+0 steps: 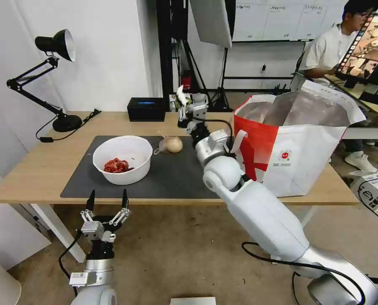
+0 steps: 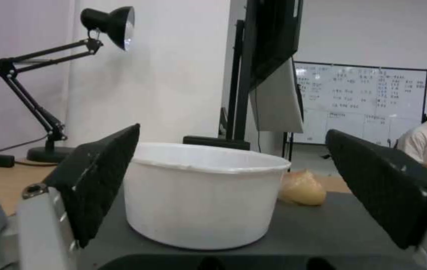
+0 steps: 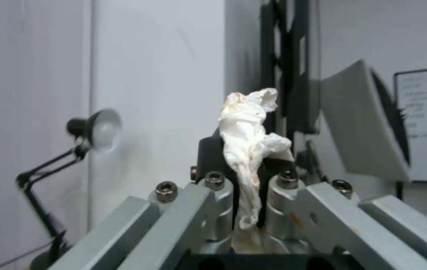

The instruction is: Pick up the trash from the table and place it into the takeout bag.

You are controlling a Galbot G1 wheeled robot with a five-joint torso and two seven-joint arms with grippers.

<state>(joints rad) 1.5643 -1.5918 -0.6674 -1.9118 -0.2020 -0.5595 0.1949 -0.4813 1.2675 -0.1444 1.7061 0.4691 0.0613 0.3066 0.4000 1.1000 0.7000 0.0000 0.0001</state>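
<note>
Tissue sits pinched in right claw, beside takeout bag.

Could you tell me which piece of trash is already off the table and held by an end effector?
The crumpled white tissue, pinched in the right end effector above the table. The white bowl and the bagged yellowish lump lie on the mat.

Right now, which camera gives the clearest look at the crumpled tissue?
The right wrist view: the crumpled white tissue stands close up, pinched in the shut right pincer. The head view shows it small and far off, held above the table near the takeout bag. The left wrist view looks toward the white bowl instead.
</note>
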